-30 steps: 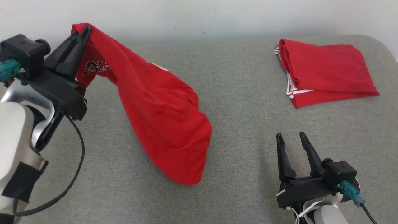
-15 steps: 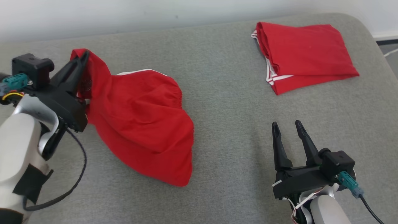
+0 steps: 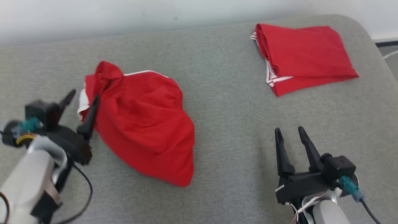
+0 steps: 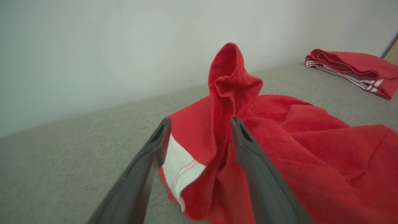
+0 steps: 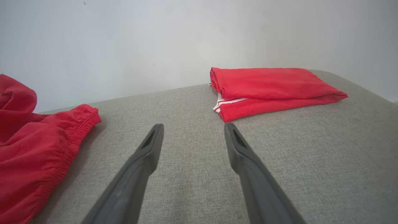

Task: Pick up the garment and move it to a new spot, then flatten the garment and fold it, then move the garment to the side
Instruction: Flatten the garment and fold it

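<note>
Both fingers of my left gripper [image 3: 85,94] stand apart, nothing clamped. In the left wrist view a pinched-up peak [image 4: 230,71] of the garment [image 3: 146,124] rises betw them, w/ white trim [image 4: 178,165] just beside one finger. Can't tell if cloth touches the pads. My right gripper [image 3: 289,128] is also apart and empty, low over bare grey surface [image 3: 233,109], well apart from the garment.

Garment = red shorts by the look, bunched on the left-centre of the surface, waistband [image 3: 175,90] on the right side. A folded red piece [image 3: 304,56] sits far right near the back edge; leave it alone.

Step as I judge it: drop-off done, flattening up next. To do it well:
- Back the left gripper clear of the peak first so it doesn't drag cloth.
- Take one edge per gripper. Waistband ends prob best, since the elastic should give a firm bite.
- Grab a single thickness, not a wad.
- Pull outward and low, skimming the surface, so wrinkles run out.
- Fabric looks thin, so pull slow + even.
- Keep the spread off the folded red piece.
</note>
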Robot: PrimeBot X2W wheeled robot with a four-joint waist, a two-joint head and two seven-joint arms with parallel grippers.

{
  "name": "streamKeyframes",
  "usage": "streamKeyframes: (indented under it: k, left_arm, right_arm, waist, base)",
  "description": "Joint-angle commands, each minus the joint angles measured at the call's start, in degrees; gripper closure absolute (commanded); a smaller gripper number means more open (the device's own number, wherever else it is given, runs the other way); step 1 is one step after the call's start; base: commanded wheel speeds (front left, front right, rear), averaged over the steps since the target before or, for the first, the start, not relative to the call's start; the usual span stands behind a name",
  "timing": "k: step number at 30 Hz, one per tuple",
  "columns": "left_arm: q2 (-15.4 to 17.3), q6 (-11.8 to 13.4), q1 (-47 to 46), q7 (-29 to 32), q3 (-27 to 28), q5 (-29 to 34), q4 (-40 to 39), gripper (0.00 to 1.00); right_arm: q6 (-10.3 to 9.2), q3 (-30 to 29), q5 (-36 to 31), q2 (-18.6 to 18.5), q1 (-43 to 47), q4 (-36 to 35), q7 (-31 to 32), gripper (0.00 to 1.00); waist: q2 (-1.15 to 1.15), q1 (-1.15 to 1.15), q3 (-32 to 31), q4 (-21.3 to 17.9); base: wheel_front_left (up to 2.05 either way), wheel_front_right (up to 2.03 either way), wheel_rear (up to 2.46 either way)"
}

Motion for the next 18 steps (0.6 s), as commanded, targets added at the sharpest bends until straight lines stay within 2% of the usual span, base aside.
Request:
streamKeyframes:
  k: [1, 7, 12, 18]
  left_arm:
    - [-0.6, 0.8, 2.6, -1.2, 0.3, -1.0, -0.6, 0.0]
    - [-4.0, 3.8, 10.3, -2.7, 0.8, -2.5, -5.4, 0.0]
    - [-6.5, 4.9, 15.0, -3.0, 0.0, -3.4, -9.4, 0.0]
    - [-8.1, 4.7, 17.3, -3.0, -1.0, -4.3, -11.6, 0.0]
  right_arm:
    - [0.01, -0.2, -0.5, 0.0, 1.0, 0.1, -0.1, 0.0]
    - [0.01, -1.5, -1.1, 0.0, 2.7, -0.1, -0.1, 0.0]
    - [0.01, -2.2, -1.8, 0.0, 3.5, -0.3, -0.1, 0.0]
    - [0.01, -1.8, -1.8, 0.0, 3.3, -0.4, -0.1, 0.0]
  waist:
    - [0.0, 0.0, -1.7, 2.4]
    - [0.0, 0.0, -2.9, 5.7]
    - [0.0, 0.0, -3.4, 7.5]
    - [0.0, 0.0, -3.2, 7.3]
  base:
    - [0.0, 0.0, 0.0]
    - [0.0, 0.0, 0.0]
    - [0.0, 0.0, 0.0]
    - [0.0, 0.0, 0.0]
